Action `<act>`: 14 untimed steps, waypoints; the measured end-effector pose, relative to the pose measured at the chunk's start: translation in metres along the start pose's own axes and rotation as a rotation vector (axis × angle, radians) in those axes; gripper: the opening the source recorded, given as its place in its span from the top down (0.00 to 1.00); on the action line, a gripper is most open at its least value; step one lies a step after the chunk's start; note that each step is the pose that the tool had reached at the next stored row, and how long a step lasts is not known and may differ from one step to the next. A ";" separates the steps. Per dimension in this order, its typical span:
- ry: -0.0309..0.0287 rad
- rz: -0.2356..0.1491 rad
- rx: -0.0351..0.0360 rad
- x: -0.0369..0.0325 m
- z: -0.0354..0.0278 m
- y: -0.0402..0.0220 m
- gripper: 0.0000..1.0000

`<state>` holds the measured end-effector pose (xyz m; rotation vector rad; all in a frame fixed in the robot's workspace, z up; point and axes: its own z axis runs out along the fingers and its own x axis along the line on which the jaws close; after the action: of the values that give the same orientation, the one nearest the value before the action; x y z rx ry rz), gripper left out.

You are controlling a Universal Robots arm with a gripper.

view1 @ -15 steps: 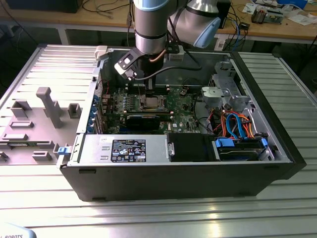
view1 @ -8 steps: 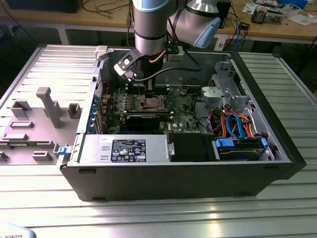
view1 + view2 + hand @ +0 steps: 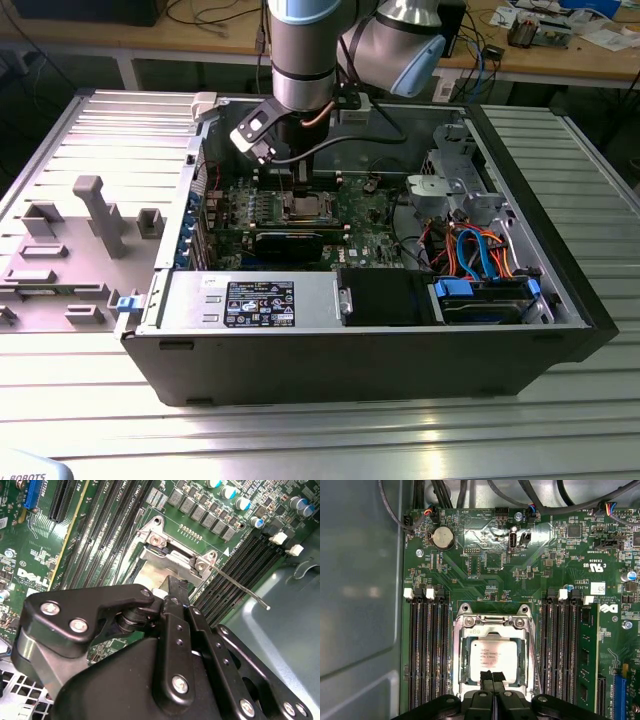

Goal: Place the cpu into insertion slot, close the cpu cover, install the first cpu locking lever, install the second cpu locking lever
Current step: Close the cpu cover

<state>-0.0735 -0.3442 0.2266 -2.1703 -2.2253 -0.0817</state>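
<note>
Nearest us in the exterior view is the near wall of the case point(image 3: 350, 365); beyond it we go left to right. On the exterior view's left a grey tray point(image 3: 70, 250) of fixtures lies well apart from the work. In the middle the arm point(image 3: 300, 50) reaches down into the case over the board point(image 3: 370, 215).

In the first wrist view the gripper point(image 3: 493, 676) has its fingers pressed together with nothing between them, the tips over the edge of the cpu point(image 3: 492, 655). The cpu lies flat in its socket, and the cover point(image 3: 495, 630) looks folded down around it. In the second wrist view one lever point(image 3: 240, 587) juts out free over the slots point(image 3: 250, 550), so we judge it unlatched. On the exterior view's right the cables point(image 3: 470, 250) sit well apart.

We see three risks. The closed tips could slide off the cover's thin edge and scrape the cpu or the board. A loose lever could spring back or snag the slots. If the cpu sits even slightly crooked, pressing the cover could damage the socket beneath.
</note>
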 end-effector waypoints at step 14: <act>0.0004 -0.008 0.0157 -0.0007 0.0123 -0.0112 0.89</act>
<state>-0.0846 -0.3445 0.2141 -2.1537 -2.2266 -0.0646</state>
